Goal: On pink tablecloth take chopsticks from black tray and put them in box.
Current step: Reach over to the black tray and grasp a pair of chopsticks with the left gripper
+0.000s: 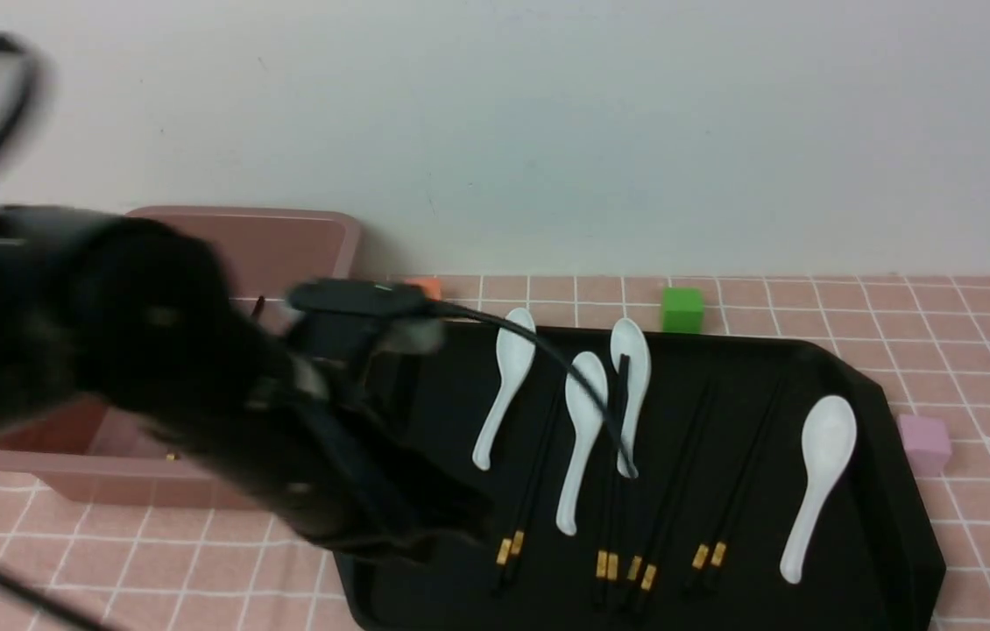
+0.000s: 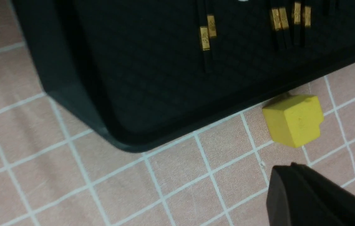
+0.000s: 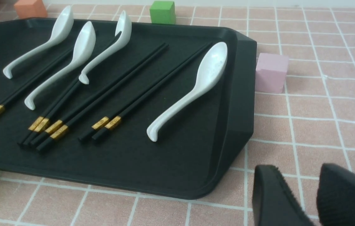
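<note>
Pink cloth (image 1: 986, 350) w/ white grid carries blk tray (image 1: 767, 473) & pinkish tub (image 1: 153, 491). Cubes next to tray: green (image 1: 682, 310), orange (image 3: 31, 8), pink (image 1: 924, 444), yellow (image 2: 293, 121).

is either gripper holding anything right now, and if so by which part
Nothing is held: the left gripper is shut with nothing between its fingertips, and the right gripper is open and empty.

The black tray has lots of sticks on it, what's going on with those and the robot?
The robot's job is to move chopsticks from the black tray into the pinkish-brown box. Right now its left arm reaches across the box and tray, but the left gripper has its jaws shut with nothing seen in them. The right gripper has its jaws open and empty. Several chopsticks still lie on the tray with four white soup spoons.
</note>
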Motion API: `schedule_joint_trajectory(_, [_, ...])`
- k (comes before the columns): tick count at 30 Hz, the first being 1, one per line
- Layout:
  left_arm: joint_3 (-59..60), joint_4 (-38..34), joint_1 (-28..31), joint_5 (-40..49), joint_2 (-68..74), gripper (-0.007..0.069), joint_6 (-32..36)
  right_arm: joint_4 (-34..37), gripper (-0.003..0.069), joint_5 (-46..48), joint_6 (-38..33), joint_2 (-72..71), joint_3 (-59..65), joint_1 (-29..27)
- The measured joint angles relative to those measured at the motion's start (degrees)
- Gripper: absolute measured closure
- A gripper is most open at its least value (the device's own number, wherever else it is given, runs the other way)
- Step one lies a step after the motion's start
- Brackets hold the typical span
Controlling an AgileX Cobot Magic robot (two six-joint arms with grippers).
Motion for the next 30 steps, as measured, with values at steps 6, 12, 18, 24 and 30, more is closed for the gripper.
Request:
schedule_joint_trajectory(6, [-7.95, 5.72, -4.87, 1.16, 12.05, 0.0635, -6.07, 0.0, 0.0419, 0.0, 0.0, 0.0, 0.0, 0.0])
schedule_joint_trajectory(12, [-16.29, 8.68, -4.87, 4.46, 22.32, 0.0498, -6.69, 0.0, 0.0419, 0.0, 0.0, 0.0, 0.0, 0.0])
schedule_joint_trajectory(18, [-24.34, 12.69, -4.87, 8.97, 30.97, 0.0298, -7.48, 0.0, 0.0419, 0.0, 0.0, 0.0, 0.0, 0.0])
schedule_joint_trajectory(24, [-29.42, 15.55, -4.87, 9.59, 35.51, 0.0246, -8.65, 0.0, 0.0419, 0.0, 0.0, 0.0, 0.0, 0.0])
schedule_joint_trajectory(30, [-30.94, 16.15, -4.44, 7.82, 37.85, 0.0244, -8.7, 0.0, 0.0419, 0.0, 0.0, 0.0, 0.0, 0.0])
